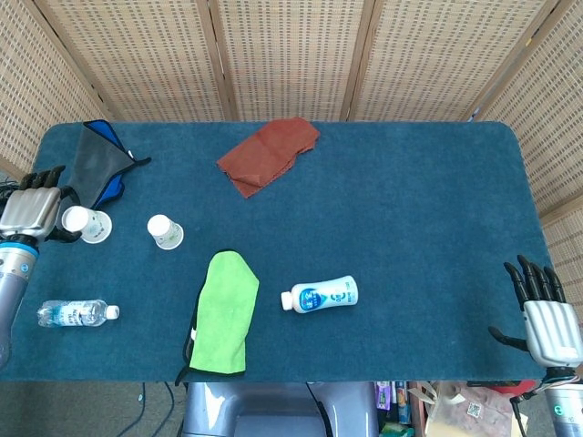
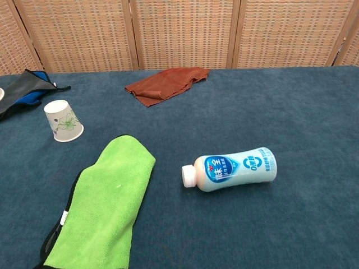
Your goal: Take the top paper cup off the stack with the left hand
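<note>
My left hand point(image 1: 35, 211) is at the table's left edge in the head view and grips a white paper cup point(image 1: 85, 224), which juts out to its right. A second paper cup point(image 1: 165, 231) stands upside down on the blue cloth to the right of it, apart from the hand; the chest view shows this cup point(image 2: 63, 120) with a flower print. My right hand point(image 1: 549, 313) hangs off the table's near right corner with its fingers spread and nothing in them. The chest view shows neither hand.
A small water bottle point(image 1: 73, 313) lies near the left front edge. A green mitt point(image 1: 221, 312), a white milk bottle point(image 1: 321, 295), a rust cloth point(image 1: 269, 152) and a grey and blue cloth point(image 1: 96, 161) lie on the table point(image 1: 410, 209).
</note>
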{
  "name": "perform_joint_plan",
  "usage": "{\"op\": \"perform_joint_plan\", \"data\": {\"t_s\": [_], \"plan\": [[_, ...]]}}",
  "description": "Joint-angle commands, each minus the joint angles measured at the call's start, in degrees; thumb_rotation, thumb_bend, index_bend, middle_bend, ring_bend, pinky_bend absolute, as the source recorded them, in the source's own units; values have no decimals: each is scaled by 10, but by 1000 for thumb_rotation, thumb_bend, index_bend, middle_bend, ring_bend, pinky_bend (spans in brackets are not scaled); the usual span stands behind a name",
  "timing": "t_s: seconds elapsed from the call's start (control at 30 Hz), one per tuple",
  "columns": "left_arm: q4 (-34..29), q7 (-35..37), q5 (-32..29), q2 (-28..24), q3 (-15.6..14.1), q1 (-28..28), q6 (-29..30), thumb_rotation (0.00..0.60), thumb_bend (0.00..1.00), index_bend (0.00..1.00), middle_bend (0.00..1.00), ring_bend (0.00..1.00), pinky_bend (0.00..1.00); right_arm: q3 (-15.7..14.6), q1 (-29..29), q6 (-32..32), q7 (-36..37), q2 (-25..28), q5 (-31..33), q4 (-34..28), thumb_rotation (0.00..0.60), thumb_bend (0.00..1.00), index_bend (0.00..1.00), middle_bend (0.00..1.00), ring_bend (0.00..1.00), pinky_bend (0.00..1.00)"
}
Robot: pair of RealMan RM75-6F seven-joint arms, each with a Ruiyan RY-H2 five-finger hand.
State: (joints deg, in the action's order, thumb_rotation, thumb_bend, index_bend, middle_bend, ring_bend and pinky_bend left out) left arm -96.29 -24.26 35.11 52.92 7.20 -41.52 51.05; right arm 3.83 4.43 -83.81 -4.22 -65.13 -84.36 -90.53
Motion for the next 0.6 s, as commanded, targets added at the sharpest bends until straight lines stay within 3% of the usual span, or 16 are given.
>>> {"op": "perform_joint_plan", "data": {"t_s": [0.03, 0.27, 0.6], "plan": [[27, 18, 18, 25, -11, 12, -14, 600, 240, 447, 0, 0, 0, 0, 0, 0, -1, 0, -1, 0, 600, 116, 0, 0, 0, 0], [91, 47, 51, 97, -14, 19, -16, 600, 240, 447, 0, 0, 0, 0, 0, 1, 0, 0, 1, 0, 600, 115, 0, 0, 0, 0], [132, 31, 57, 177, -19, 8, -15, 600, 239, 447, 0, 0, 0, 1, -1, -1, 3, 0, 1, 1, 600, 116, 0, 0, 0, 0]]}}
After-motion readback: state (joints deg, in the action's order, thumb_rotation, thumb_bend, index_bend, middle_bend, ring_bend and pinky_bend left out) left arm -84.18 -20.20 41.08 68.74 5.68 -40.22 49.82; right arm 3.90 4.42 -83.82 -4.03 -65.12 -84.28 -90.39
